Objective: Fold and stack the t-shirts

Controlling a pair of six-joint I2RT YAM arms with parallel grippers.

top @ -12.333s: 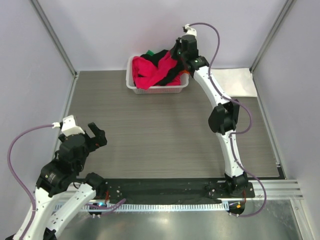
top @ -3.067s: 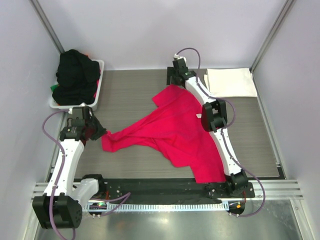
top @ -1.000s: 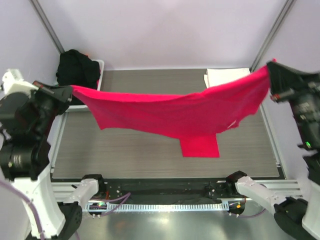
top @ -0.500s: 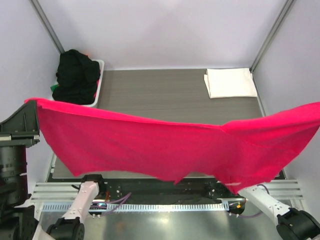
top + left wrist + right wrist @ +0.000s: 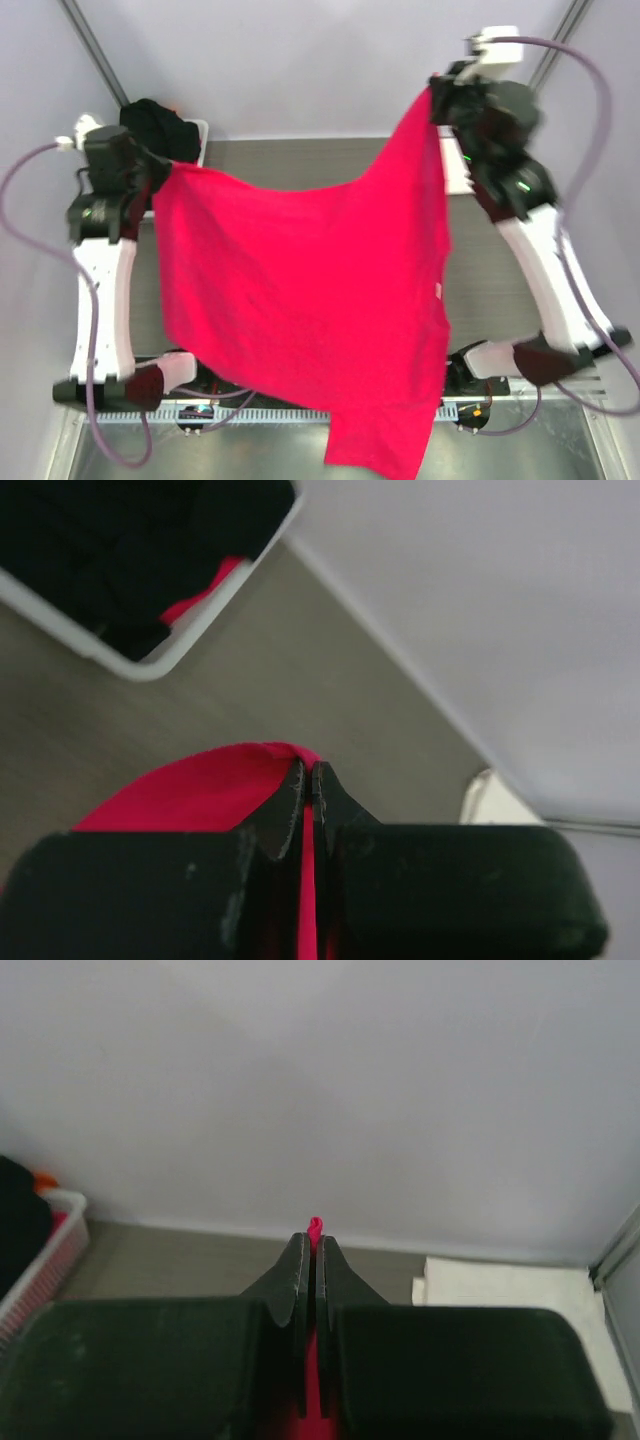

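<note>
Cloth takes up about a quarter of the overhead view. The pinkish-red t-shirt [image 5: 300, 300] hangs spread in the air between the two arms. It covers the middle of the frame from the upper left and upper right down to the bottom centre, where a flap of it droops lowest.

The left gripper [image 5: 160, 172], at the upper left of the frame, is clamped on one top corner of the shirt. Its wrist camera shows the fingers pressed together on a thin line of red fabric, with more red bulging out to the left of them.

The right gripper [image 5: 437, 95], higher in the frame at the upper right, is pinched closed on the other top corner. In its wrist view a small nub of red pokes out just above the closed fingertips. The shirt's top edge slopes between the two grips, with the right end higher in the frame than the left.

Behind the left gripper, in the upper left corner, the white slotted basket [image 5: 200, 135] sits on the grey wood-grain table [image 5: 300, 160]. The black shirts [image 5: 150, 115] are heaped in it. In the right wrist view a scrap of orange cloth [image 5: 42, 1182] shows at the basket's edge on the far left. The white folded t-shirt [image 5: 500, 1285] lies flat on the table at the lower right of that view, well apart from the basket.
</note>
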